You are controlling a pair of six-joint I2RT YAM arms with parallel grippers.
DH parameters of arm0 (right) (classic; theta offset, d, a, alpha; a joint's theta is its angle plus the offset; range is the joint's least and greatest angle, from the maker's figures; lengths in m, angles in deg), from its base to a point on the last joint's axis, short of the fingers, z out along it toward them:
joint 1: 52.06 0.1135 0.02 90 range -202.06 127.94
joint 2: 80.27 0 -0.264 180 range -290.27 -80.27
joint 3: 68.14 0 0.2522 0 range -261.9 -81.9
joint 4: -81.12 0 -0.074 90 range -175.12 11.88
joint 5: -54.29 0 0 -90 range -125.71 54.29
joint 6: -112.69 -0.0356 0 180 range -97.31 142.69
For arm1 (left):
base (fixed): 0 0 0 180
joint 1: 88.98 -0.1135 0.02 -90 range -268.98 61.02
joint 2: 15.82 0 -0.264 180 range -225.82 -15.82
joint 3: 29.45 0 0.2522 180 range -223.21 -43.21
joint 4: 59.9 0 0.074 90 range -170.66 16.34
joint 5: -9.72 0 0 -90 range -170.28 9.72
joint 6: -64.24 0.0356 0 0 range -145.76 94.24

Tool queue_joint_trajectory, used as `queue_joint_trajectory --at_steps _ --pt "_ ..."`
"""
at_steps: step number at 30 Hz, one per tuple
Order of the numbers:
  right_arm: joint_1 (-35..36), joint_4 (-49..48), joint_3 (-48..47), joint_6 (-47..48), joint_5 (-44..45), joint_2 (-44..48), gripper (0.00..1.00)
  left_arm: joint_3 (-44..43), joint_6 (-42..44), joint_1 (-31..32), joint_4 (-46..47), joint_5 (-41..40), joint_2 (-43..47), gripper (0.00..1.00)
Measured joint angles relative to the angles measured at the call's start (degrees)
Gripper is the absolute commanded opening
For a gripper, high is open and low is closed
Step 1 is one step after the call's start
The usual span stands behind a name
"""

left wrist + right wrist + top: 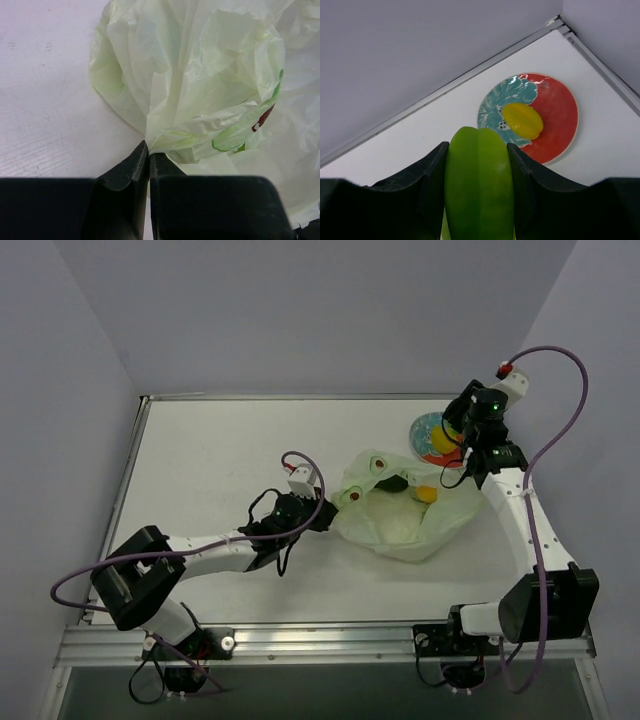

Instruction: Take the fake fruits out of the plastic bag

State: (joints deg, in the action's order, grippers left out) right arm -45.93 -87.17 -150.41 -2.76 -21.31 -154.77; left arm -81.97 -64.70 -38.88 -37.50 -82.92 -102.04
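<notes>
Yellow fruit (522, 120) on plate (560, 107); right tool (479, 150) clamped on green fruit (479, 190); left tool (148, 155) pinches bag (200, 75); second yellow fruit (427, 493) left in bag mouth.

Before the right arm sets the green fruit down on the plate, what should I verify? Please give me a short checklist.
1. Grip: the right gripper holds the green fruit between both fingers: ok.
2. Target: the plate is in the right wrist view, beyond the fruit: ok.
3. Free place: the yellow fruit lies at the plate's middle and the red side is bare: ok.
4. Bag: the left gripper is shut on the plastic bag edge: ok.
5. Height of the green fruit above the plate: cannot tell.
</notes>
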Motion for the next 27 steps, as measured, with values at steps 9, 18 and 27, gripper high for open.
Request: queue_joint_trajectory --at_steps 9,18,27 --pt "-15.06 -12.92 -0.09 -3.06 -11.80 -16.39 0.01 0.00 1.03 -0.35 -0.31 -0.42 -0.83 0.02" --pt "-22.69 -29.73 4.79 -9.84 -18.78 -29.70 0.02 0.00 1.55 -0.35 -0.35 -0.20 -1.46 0.02" --pt "-24.41 -36.59 4.79 -13.90 -21.97 -40.39 0.24 0.00 2.27 -0.35 -0.37 0.00 -1.49 0.02"
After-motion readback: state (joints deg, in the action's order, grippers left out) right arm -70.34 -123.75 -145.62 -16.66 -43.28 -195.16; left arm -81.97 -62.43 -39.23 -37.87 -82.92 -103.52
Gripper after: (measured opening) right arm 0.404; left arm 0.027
